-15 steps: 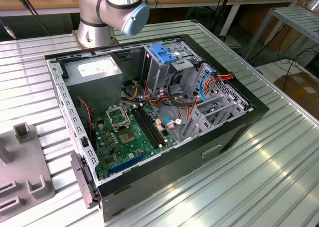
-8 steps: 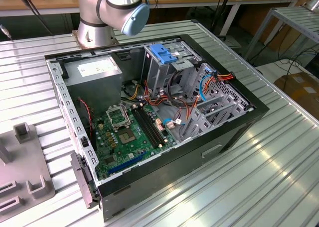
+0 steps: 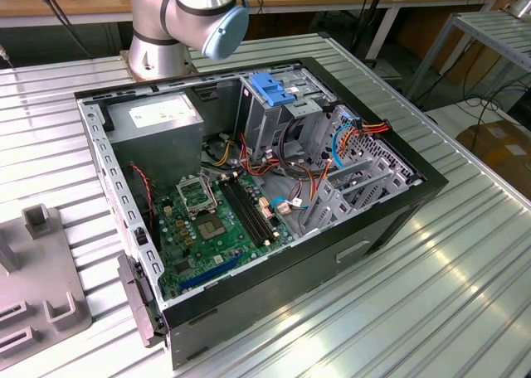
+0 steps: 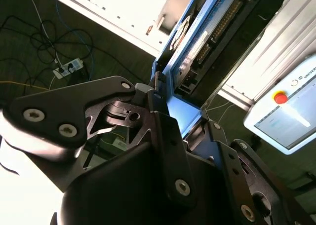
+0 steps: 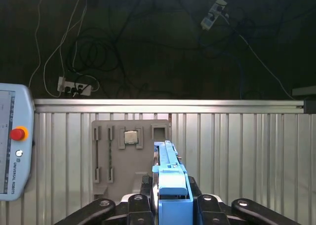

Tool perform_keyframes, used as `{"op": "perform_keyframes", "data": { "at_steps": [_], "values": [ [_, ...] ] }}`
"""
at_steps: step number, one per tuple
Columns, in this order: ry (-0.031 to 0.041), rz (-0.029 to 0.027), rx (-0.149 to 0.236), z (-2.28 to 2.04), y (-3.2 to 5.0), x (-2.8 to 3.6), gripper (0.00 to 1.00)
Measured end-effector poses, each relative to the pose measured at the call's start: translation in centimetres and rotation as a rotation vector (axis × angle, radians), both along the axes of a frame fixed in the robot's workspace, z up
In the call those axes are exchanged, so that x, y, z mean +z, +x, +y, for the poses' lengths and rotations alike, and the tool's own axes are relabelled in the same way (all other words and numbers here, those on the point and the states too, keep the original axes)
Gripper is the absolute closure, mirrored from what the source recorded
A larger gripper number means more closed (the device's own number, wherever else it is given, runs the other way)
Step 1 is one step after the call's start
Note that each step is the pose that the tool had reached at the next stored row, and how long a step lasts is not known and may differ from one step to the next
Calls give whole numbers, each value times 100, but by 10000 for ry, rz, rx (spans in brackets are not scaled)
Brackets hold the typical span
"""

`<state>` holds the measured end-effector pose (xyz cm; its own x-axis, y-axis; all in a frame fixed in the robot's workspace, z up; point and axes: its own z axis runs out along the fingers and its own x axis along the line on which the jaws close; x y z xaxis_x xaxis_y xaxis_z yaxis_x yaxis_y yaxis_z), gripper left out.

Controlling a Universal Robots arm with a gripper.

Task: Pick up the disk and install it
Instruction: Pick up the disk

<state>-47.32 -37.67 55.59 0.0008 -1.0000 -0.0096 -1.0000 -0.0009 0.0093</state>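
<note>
A grey fixture tray (image 5: 116, 158) lies on the ribbed bench (image 5: 247, 156), a teach pendant (image 5: 15, 156) near it. The gripper (image 5: 170, 200) has its fingers (image 5: 134, 203) clamped on the disk (image 5: 170, 178), held edge-on, blue rail showing.

Teach pendant (image 5: 17, 166) carries a brand name (vertical print); power-supply label (image 3: 158, 111) illegible.

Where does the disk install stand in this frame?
Pickup looks done: the gripper is shut on the disk, holding it edge-on over the ribbed table near the grey fixture plate. Installing is left: the disk is not yet in the open computer case.
</note>
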Motion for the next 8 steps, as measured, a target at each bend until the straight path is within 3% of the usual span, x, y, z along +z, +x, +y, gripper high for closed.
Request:
{"op": "perform_keyframes", "data": {
  "at_steps": [2,5,8],
  "values": [
    [9,-1,0,-1,3,-11,63],
    [5,1,0,0,9,-80,63],
    [4,2,0,0,9,-89,63]
  ]
}}
